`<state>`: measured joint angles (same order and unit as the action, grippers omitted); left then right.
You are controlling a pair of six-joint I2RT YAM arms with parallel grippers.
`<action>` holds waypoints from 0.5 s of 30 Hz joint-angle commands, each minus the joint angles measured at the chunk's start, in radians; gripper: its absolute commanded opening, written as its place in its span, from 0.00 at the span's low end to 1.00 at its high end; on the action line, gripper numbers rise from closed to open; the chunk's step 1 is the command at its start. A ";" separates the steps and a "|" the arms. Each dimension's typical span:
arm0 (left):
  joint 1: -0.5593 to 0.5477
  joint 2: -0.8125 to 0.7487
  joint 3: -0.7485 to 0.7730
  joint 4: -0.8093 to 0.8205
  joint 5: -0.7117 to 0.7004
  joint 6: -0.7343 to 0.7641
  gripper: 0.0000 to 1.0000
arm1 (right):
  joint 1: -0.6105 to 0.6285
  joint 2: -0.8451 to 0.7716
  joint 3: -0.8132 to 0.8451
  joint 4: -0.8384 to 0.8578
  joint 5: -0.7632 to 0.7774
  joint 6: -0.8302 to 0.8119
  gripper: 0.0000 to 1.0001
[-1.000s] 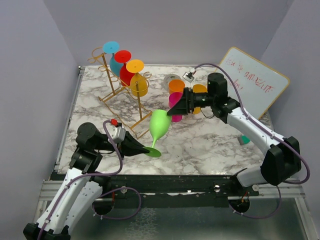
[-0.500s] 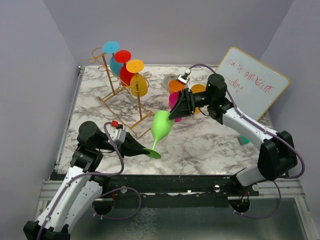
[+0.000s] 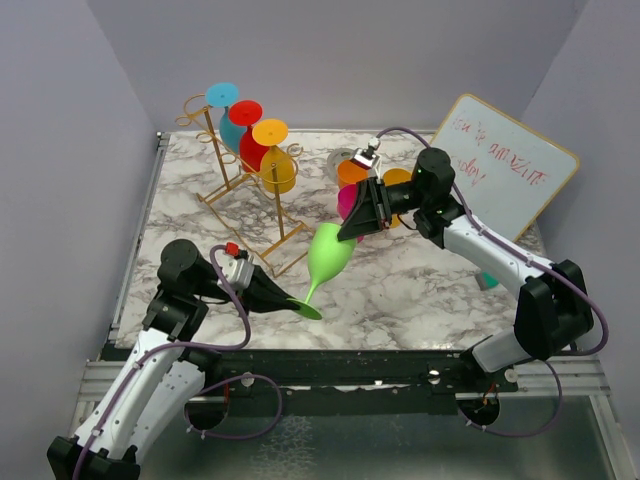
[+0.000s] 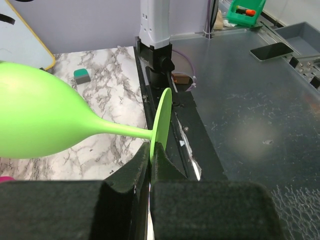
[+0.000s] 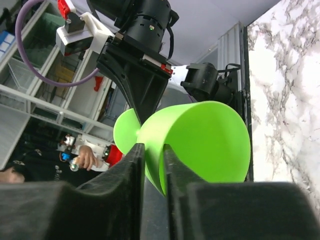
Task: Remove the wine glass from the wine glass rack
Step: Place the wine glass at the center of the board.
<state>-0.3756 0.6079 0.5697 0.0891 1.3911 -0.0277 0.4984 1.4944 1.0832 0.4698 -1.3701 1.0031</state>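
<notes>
At the centre of the overhead frame, the green wine glass (image 3: 328, 258) hangs tilted in the air, well clear of the wine glass rack (image 3: 217, 150) in the upper left, so the lift-off itself looks done to me. My left gripper (image 3: 285, 298) is clamped tight on the edge of the glass's round foot. Its wrist camera shows the thin green disc pinched upright between the two black fingers (image 4: 151, 155), with the stem running off to the left of that frame. That grip leaves the bowl free and pointing toward the upper right, where my right gripper (image 3: 350, 228) meets it. From the right wrist camera, the jaws straddle the bowl's wall at the rim (image 5: 152, 150) with only a narrow gap between them. I cannot tell whether the pads are pressing on the wall yet. I read this as a hand-over. The foot grip suits pulling a glass off a wire arm, while a hold on the bowl would let the right arm stand it among the orange and pink glasses (image 3: 355, 175) grouped behind it on the marble table (image 3: 420, 290). Blue, red and yellow glasses (image 3: 262, 145) hang foot-up on the rack.
</notes>
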 commanded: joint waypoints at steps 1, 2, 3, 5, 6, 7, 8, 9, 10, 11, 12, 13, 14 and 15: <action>-0.002 0.003 0.003 0.020 -0.001 0.023 0.00 | 0.012 0.000 -0.005 0.026 -0.049 0.009 0.15; -0.002 0.003 0.001 0.019 -0.012 0.022 0.00 | 0.012 -0.002 -0.005 0.023 -0.046 0.006 0.10; -0.002 0.004 0.001 0.020 -0.023 0.010 0.00 | 0.012 -0.002 -0.005 0.019 -0.043 0.004 0.07; -0.003 0.007 0.000 0.018 -0.032 -0.002 0.00 | 0.012 -0.001 -0.004 0.016 -0.041 0.001 0.01; -0.002 0.008 0.000 0.018 -0.033 -0.004 0.00 | 0.012 -0.003 -0.006 0.013 -0.039 -0.003 0.00; -0.001 0.008 -0.001 0.019 -0.036 -0.005 0.00 | 0.012 -0.005 -0.006 0.010 -0.037 -0.008 0.00; -0.002 0.008 0.000 0.018 -0.044 -0.008 0.00 | 0.012 -0.008 -0.006 0.006 -0.036 -0.012 0.00; -0.002 0.006 0.000 0.017 -0.050 -0.011 0.00 | 0.012 -0.011 -0.006 0.000 -0.035 -0.018 0.01; -0.002 0.005 0.001 0.015 -0.056 -0.011 0.00 | 0.012 -0.012 -0.005 -0.008 -0.034 -0.024 0.01; -0.002 0.002 0.000 0.015 -0.063 -0.015 0.01 | 0.012 -0.014 -0.003 -0.016 -0.034 -0.031 0.01; -0.002 -0.001 0.001 0.015 -0.071 -0.019 0.01 | 0.012 -0.016 -0.002 -0.021 -0.034 -0.034 0.00; -0.001 -0.004 -0.001 0.014 -0.072 -0.019 0.01 | 0.012 -0.017 -0.002 -0.022 -0.035 -0.035 0.00; -0.002 -0.006 -0.001 0.014 -0.076 -0.021 0.01 | 0.012 -0.020 -0.002 -0.022 -0.041 -0.036 0.00; -0.002 -0.009 -0.003 0.013 -0.081 -0.025 0.02 | 0.012 -0.022 -0.002 -0.023 -0.046 -0.039 0.00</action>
<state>-0.3775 0.6098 0.5678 0.0719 1.4010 -0.0364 0.4980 1.4940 1.0832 0.4675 -1.3949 1.0302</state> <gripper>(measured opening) 0.011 0.029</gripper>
